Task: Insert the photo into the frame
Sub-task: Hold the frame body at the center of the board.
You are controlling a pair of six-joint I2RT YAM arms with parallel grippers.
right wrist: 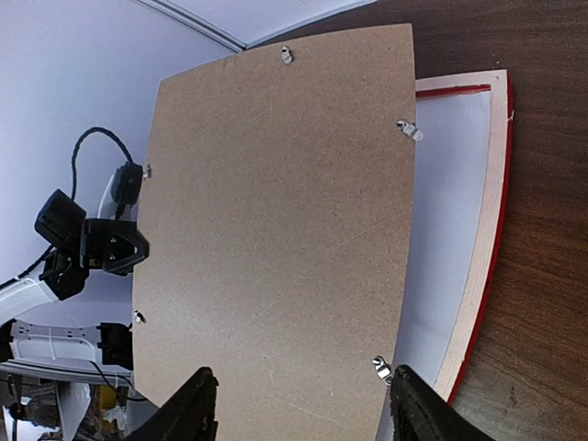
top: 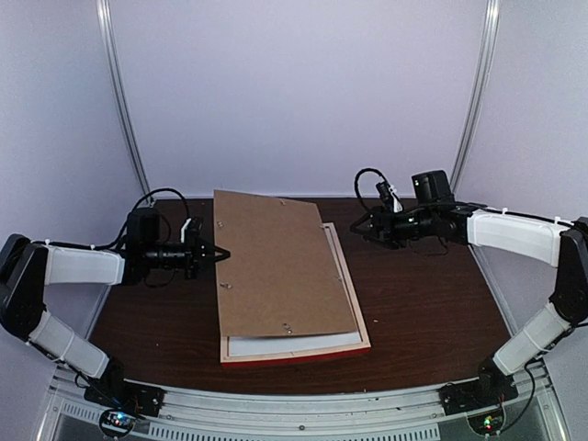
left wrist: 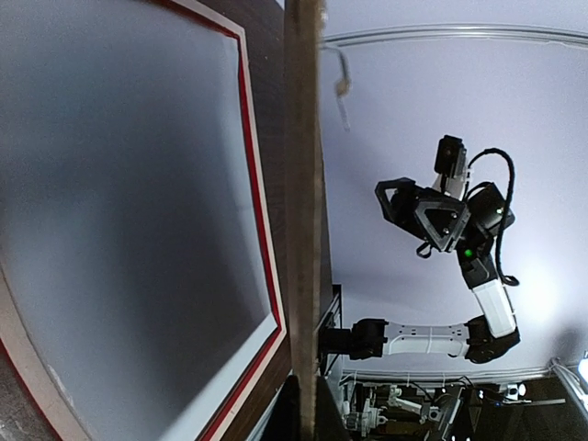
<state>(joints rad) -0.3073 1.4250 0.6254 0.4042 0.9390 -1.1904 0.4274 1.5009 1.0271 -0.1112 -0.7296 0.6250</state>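
The photo itself does not show its blue-and-tan face in any view. It may be the pale sheet (right wrist: 446, 230) lying in the recess of the frame (top: 294, 356), though that could equally be a mat or a pane; I cannot tell which. The frame lies back-up at the middle of the bench (top: 432, 303), pale wood on top and a red edge along its near side. Over it sits the brown backing board (top: 280, 266), skewed and not seated. Its left edge juts past the frame's left rail and looks raised, while a strip of the recess stays uncovered along the near and right sides. The left tool (top: 220, 253) is clamped tight at that left edge, seemingly pinching the thin board. The right tool (top: 360, 226) hangs apart from the frame's far right corner, its jaws spread and empty. The step appears to be settling the board into the recess. To do it well, square the board to the rails before lowering it. Bring the left edge down slowly so the sheet beneath does not shift, and keep the small metal clips (right wrist: 407, 130) clear of the rails. The free right tool could steady the right rail or press that edge home.
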